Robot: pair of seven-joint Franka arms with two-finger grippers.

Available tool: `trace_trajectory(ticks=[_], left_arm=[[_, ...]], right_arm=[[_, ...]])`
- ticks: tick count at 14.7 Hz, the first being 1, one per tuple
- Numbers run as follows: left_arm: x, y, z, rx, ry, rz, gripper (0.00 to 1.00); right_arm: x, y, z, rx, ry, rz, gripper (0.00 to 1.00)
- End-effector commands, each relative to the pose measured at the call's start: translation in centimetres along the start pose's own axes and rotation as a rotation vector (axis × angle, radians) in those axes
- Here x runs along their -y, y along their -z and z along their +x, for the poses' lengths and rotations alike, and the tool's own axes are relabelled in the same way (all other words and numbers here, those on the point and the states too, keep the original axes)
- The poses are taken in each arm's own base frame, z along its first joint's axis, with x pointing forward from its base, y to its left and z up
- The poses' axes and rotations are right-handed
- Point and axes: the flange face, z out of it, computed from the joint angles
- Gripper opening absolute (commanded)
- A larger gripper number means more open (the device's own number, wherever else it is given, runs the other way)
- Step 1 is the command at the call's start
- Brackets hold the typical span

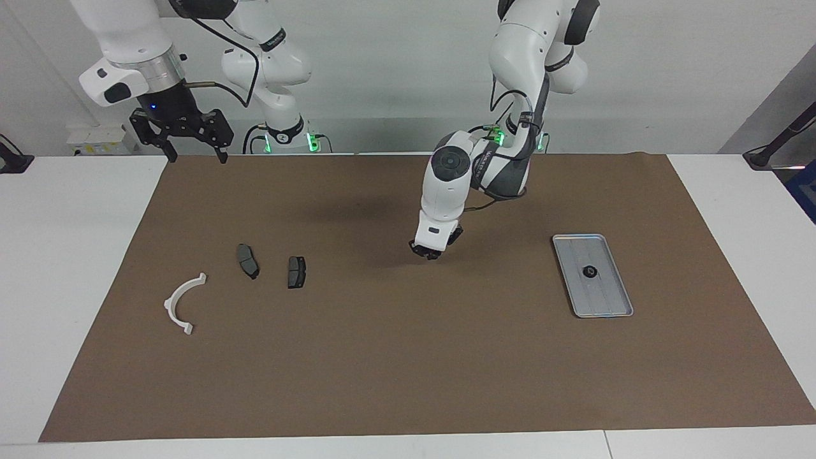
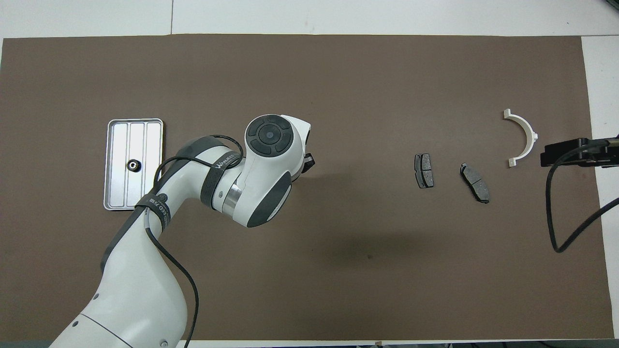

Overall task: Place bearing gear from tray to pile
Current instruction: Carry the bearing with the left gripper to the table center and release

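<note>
Pincer left (image 1: 427,253) sits shut on something at your facing frame's centre; pincer right (image 1: 189,141) waits spread wide, upper left. Your bearing gear (image 1: 589,271) lies in the tray (image 1: 605,306), right of centre; the pile (image 1: 245,277) is centre-left on the desk (image 1: 408,357).

A wide brown mat (image 1: 408,357) is spread over most of a white table (image 1: 70,268), whose bare surface is seen as a border at both ends and along the edge farthest from the robots. A plain pale wall (image 1: 395,70) is seen past the table. A black stand (image 1: 774,150) is set at the table's corner toward the left arm's end.
</note>
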Motion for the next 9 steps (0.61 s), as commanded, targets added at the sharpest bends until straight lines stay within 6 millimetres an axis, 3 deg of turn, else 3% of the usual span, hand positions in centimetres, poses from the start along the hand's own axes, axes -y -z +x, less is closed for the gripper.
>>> trace_trajectory(ticks=[1, 4, 9], left_arm=[[-0.1, 0.0, 0.1, -0.035, 0.001, 0.018, 0.00], [0.3, -1.9, -1.3, -0.075, -0.010, 0.024, 0.00], [0.4, -2.2, -1.4, -0.079, -0.011, 0.023, 0.00]], right_arm=[[0.0, 0.0, -0.8, -0.013, 0.005, 0.008, 1.00], [0.0, -0.1, -0.9, -0.010, 0.005, 0.008, 1.00], [0.1, -1.0, -1.6, 0.009, 0.002, 0.007, 1.00]])
